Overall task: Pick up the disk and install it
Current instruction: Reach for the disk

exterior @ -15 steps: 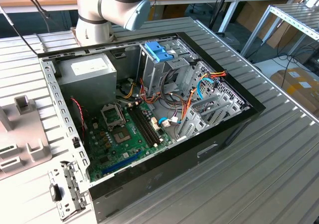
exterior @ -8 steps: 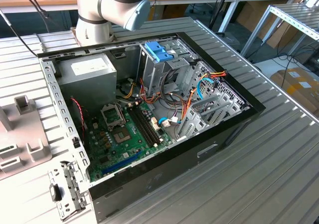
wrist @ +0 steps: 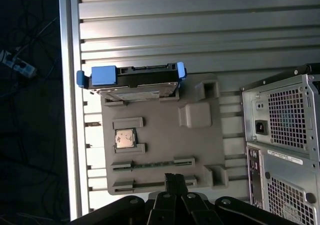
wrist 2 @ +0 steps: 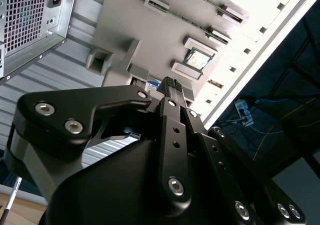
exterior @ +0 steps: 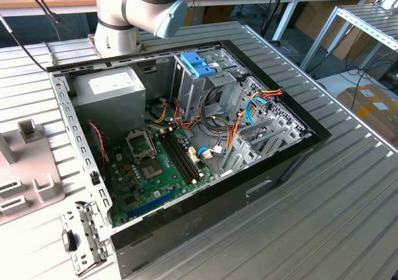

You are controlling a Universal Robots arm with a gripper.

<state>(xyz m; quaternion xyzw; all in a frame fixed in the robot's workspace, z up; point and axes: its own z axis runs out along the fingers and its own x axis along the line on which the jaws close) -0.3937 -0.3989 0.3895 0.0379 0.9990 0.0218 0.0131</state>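
**Disk across the tray from end effector**

The disk point(wrist: 131, 78) sits at the grey tray's point(wrist: 200, 150) far edge, long axis crosswise to the clenched, empty end effector point(wrist: 170, 178), well apart; the computer case point(wrist: 282, 130) stands beside.

The disk point(wrist: 131, 80) sat on one end of the fixture tray point(wrist: 200, 150) (a chip point(wrist: 124, 138) lay in a slot nearby). On the table point(exterior: 348, 186), the tray lay just beside the computer case point(exterior: 186, 137), on the exterior view's left.
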